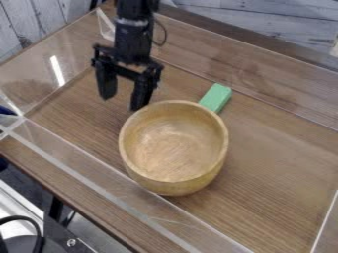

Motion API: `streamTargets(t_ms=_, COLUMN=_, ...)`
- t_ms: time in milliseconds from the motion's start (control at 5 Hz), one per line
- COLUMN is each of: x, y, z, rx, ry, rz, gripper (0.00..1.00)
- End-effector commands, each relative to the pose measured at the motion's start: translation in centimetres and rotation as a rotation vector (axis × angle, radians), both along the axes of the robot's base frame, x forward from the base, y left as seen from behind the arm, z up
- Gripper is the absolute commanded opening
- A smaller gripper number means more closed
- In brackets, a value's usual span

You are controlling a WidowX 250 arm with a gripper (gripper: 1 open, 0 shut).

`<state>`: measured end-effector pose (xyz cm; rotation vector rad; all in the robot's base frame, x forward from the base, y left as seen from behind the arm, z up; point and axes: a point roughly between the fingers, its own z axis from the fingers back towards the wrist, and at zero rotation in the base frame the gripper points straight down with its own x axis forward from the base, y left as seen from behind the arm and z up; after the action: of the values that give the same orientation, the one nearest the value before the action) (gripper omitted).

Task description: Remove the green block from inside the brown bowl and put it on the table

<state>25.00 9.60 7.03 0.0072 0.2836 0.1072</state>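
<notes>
The camera view shows the green block (pixel 215 97) out of the brown bowl (pixel 173 148), lying on the wooden surface (pixel 271 168) just beyond the rim, at about one o'clock from the bowl's centre. The bowl sits upright, its mouth facing up and nothing seen inside.

The black jaws (pixel 126 87) are at about eleven o'clock from the bowl, by its far-left rim. They are blurred, but they look spread apart, with bare surface between them and nothing gripped. Whether one finger touches the rim cannot be told.

The block rests where the task wants it, so the goal looks met. The jaws' place by the rim suggests the bowl itself was being handled, perhaps tipped or shifted. Lifting straight up seems the sensible next move, since a sideways swing could nudge the bowl.
</notes>
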Motion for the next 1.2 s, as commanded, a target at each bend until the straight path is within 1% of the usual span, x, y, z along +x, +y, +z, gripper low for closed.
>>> streamTargets(t_ms=0, x=1.7, y=-0.1, z=3.7, rx=0.010, ry=-0.107, rz=-0.020, gripper=1.00)
streamTargets(t_ms=200, x=2.8, y=-0.6, z=4.7, rx=0.006, ry=-0.146, rz=-0.041, gripper=1.00)
streamTargets(t_ms=400, x=3.3, y=-0.9, z=4.7, rx=0.000, ry=-0.170, rz=-0.065, gripper=1.00)
streamTargets(t_ms=600, x=3.4, y=-0.2, z=5.2, rx=-0.045, ry=-0.164, rz=-0.035, gripper=1.00)
streamTargets(t_ms=800, x=3.4, y=0.5, z=6.1, rx=-0.100, ry=-0.162, rz=0.006, gripper=1.00)
streamTargets(t_ms=1000, x=2.7, y=-1.2, z=5.8, rx=-0.093, ry=-0.160, rz=0.074, gripper=1.00)
